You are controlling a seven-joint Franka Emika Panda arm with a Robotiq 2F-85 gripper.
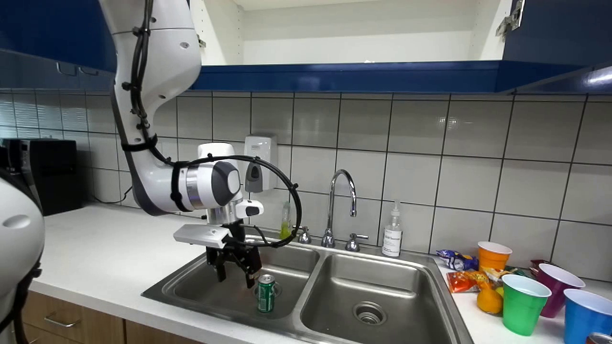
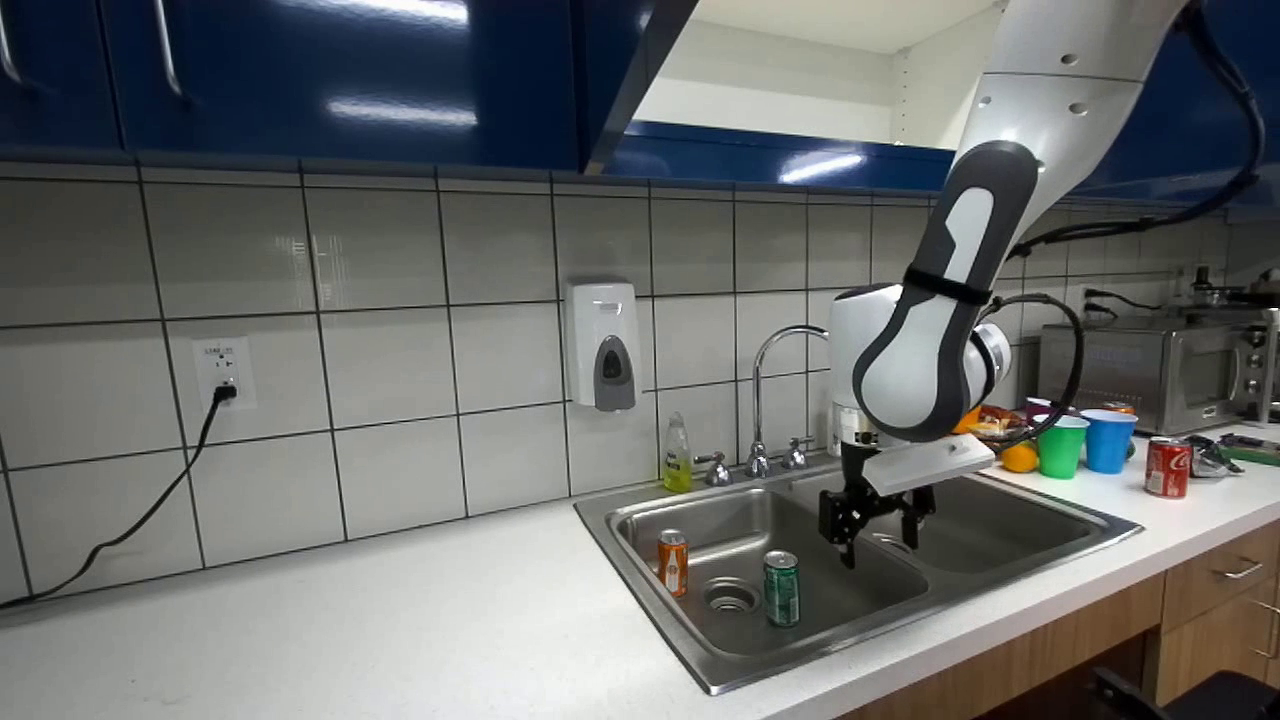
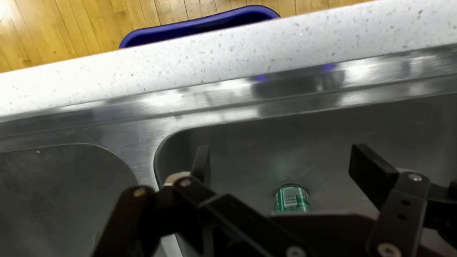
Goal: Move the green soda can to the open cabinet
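from left in an exterior view: black gripper (image 1: 235, 281) w/ jaws spread wide, holding nothing. next, just rt of it, green soda can (image 1: 266, 293), standing upright in left-hand sink basin (image 1: 224, 298), apart from the jaws. prob light if empty, heavier if full; can't tell which. thin metal, so prob stiff end to end but easy to dent at the sides; smooth, maybe slippery if wet. best to take hold at mid-body, on opp. sides, firm but not hard, & keep upright b/c of poss. liquid. in looks: small green cylinder w/ pale print & silvery top; in wrist view, partly hidden by gripper parts, w/ white barcode-like panel (image 3: 290, 197) facing the camera. up & further rt, open cabinet (image 1: 363, 40), white inside w/ dark blue lower edge.
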